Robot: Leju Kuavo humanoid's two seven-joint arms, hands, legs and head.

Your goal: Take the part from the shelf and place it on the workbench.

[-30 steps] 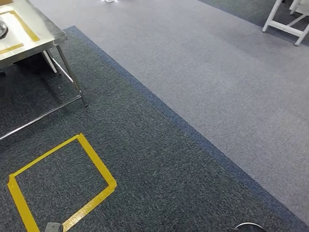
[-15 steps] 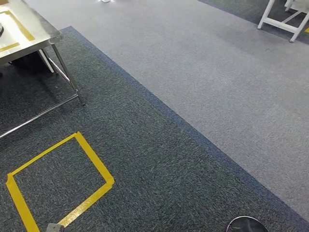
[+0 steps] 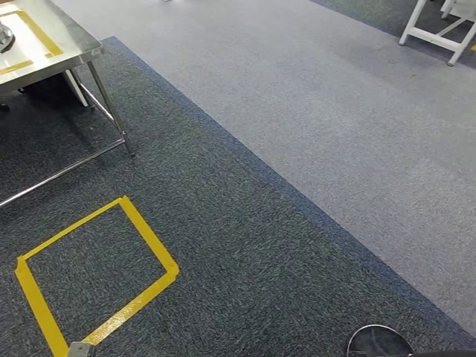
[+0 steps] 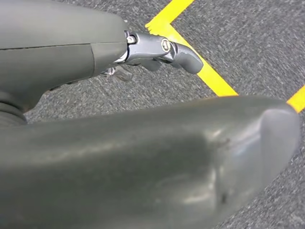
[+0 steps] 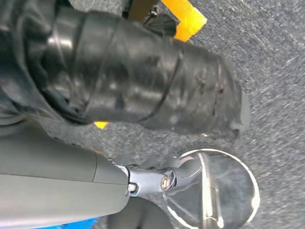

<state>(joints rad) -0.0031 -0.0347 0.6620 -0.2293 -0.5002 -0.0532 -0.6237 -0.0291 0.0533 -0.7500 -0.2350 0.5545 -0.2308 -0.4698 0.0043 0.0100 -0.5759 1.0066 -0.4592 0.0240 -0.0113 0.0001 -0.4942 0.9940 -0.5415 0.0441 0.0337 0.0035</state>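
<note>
Head view looks down on dark carpet where a yellow tape square [image 3: 95, 275] marks the floor, while the steel workbench [image 3: 67, 44] stands well apart at the far left, one corner and its legs showing. A round clear part [image 3: 381, 342] rides low at the frame's bottom edge on the robot's right side. In the right wrist view the right hand [image 5: 154, 183] grips that disc [image 5: 216, 188], its fingers curled over the transparent rim above the carpet. The left hand [image 4: 162, 50] hangs over the tape line with a finger stretched out and nothing visibly in it; whether the others are spread or curled cannot be told. By the look of it, the carrying step is in hand: the part is off the shelf and not yet on the bench. The next move calls for turning left toward the workbench, closing in on the tape square, and keeping the thin disc steady in the grip.
</note>
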